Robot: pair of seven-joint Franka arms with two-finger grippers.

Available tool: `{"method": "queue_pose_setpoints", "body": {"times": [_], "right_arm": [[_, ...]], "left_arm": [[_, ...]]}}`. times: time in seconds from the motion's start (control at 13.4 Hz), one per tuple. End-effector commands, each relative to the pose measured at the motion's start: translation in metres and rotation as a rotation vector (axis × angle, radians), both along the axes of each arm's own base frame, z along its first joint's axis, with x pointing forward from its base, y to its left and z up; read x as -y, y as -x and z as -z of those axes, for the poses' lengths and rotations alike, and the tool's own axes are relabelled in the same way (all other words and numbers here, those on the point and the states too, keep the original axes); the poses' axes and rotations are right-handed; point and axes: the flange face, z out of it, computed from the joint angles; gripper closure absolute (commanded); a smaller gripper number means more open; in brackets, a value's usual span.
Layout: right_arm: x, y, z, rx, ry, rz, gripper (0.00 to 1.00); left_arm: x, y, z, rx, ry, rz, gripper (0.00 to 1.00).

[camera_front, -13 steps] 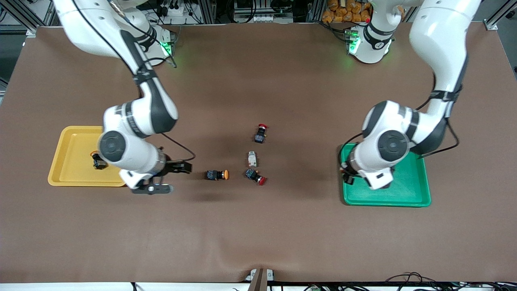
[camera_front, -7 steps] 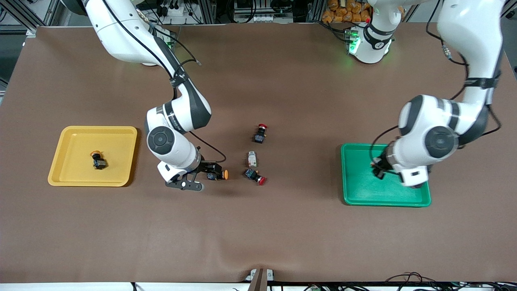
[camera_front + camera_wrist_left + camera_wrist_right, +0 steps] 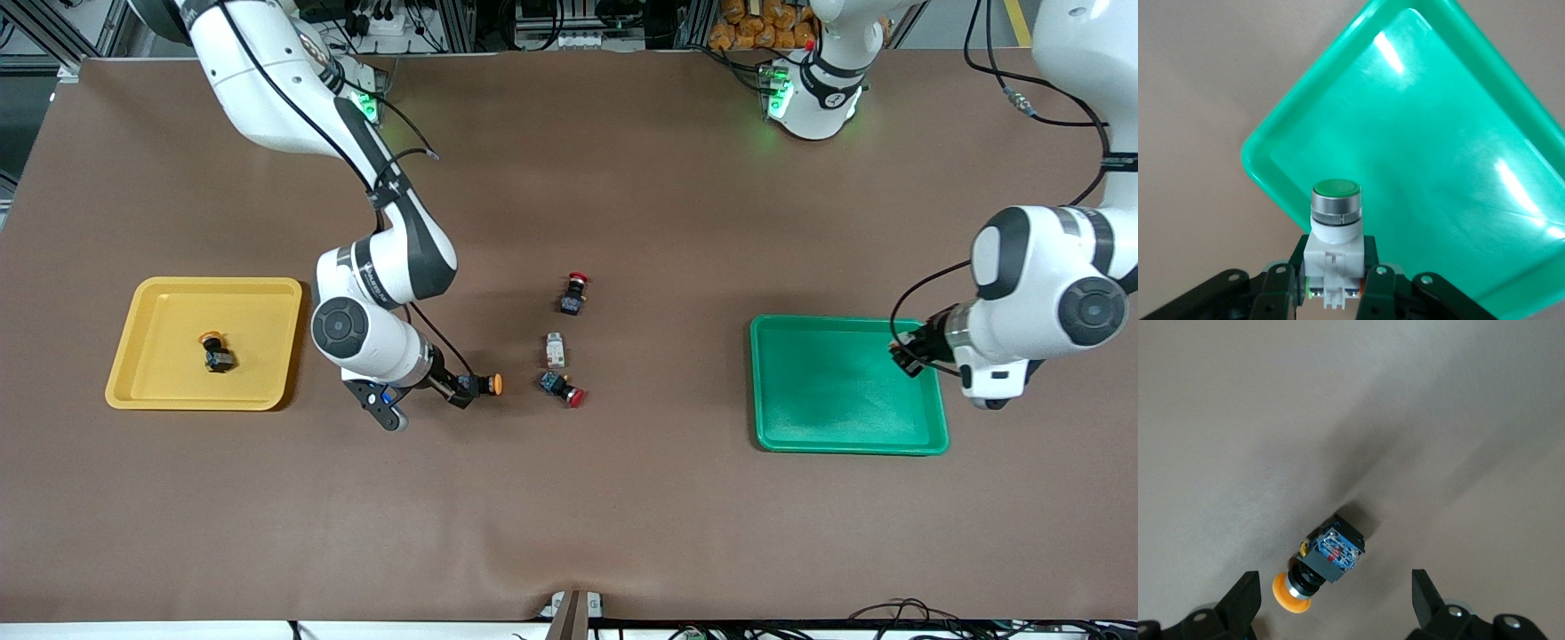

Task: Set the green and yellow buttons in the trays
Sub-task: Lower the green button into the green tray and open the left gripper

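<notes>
My right gripper [image 3: 462, 391] is open and low over the table, beside an orange-yellow capped button [image 3: 484, 384] that lies on its side. In the right wrist view this button [image 3: 1321, 563] lies between the spread fingers [image 3: 1245, 597] of the right gripper [image 3: 1335, 597]. My left gripper [image 3: 907, 356] is over the green tray [image 3: 836, 427], at its edge toward the left arm's end. It [image 3: 1335, 287] is shut on a green-capped whitish button [image 3: 1335, 227] above the green tray [image 3: 1438, 167]. A second orange-yellow button [image 3: 215, 354] lies in the yellow tray [image 3: 160, 302]. A whitish-grey button [image 3: 556, 350] lies mid-table.
Two red-capped black switches lie mid-table, one [image 3: 573, 293] farther from the front camera than the whitish-grey button and one [image 3: 562, 388] nearer. Brown mat covers the table between the trays.
My right gripper has moved from the yellow tray's side over to the orange-yellow button on the table. My left gripper has moved across the green tray toward the left arm's end.
</notes>
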Motion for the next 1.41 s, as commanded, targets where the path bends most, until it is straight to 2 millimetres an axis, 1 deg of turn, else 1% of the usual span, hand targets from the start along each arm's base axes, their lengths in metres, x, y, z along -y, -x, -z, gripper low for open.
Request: {"method": "queue_pose_setpoints", "body": {"times": [0.0,0.07,0.22,0.37,0.52,0.67,0.74,0.82,0.89,0.97,1.04,1.12,1.19,1.26,1.34], "right_arm": [[-0.006,0.001,0.012,-0.042,-0.033,0.119,0.0],[-0.005,0.003,0.015,-0.054,-0.029,0.123,0.0],[-0.005,0.003,0.018,-0.049,-0.027,0.125,0.0],[-0.009,0.002,0.027,-0.024,-0.027,0.137,0.0],[-0.024,0.009,0.039,-0.011,-0.024,0.121,0.0],[-0.031,0.012,0.048,0.0,-0.019,0.115,0.0],[-0.032,0.012,0.05,0.002,-0.017,0.114,0.0],[-0.031,0.012,0.05,0.006,-0.015,0.113,0.0],[-0.031,0.013,0.052,0.011,-0.012,0.11,0.0],[-0.03,0.014,0.058,0.016,-0.008,0.111,0.0],[-0.032,0.018,0.061,0.025,-0.007,0.107,0.0],[-0.033,0.018,0.062,0.029,-0.006,0.1,0.0],[-0.033,0.018,0.062,0.031,-0.007,0.093,0.38],[-0.03,0.017,0.062,0.029,-0.006,0.097,0.75],[-0.027,0.016,0.062,0.028,-0.006,0.098,0.96]], "left_arm": [[-0.016,0.013,0.013,0.006,0.028,0.052,1.0],[-0.025,0.014,0.02,0.02,0.038,0.067,1.0],[-0.032,0.01,0.033,0.046,0.054,0.086,1.0],[-0.032,0.003,0.05,0.093,0.067,0.125,1.0],[-0.033,-0.006,0.066,0.137,0.085,0.163,1.0],[-0.03,-0.013,0.082,0.163,0.095,0.168,1.0],[-0.029,-0.018,0.085,0.167,0.098,0.174,0.94],[-0.027,-0.02,0.085,0.17,0.091,0.187,0.85],[-0.026,-0.02,0.085,0.169,0.08,0.204,0.68],[-0.024,-0.02,0.088,0.165,0.075,0.213,0.39],[-0.022,-0.021,0.087,0.166,0.074,0.204,0.09],[-0.022,-0.022,0.085,0.169,0.073,0.2,0.0],[-0.021,-0.022,0.082,0.169,0.071,0.197,0.0],[-0.018,-0.022,0.079,0.17,0.068,0.181,0.0],[-0.003,-0.024,0.072,0.175,0.067,0.171,0.0]]}}
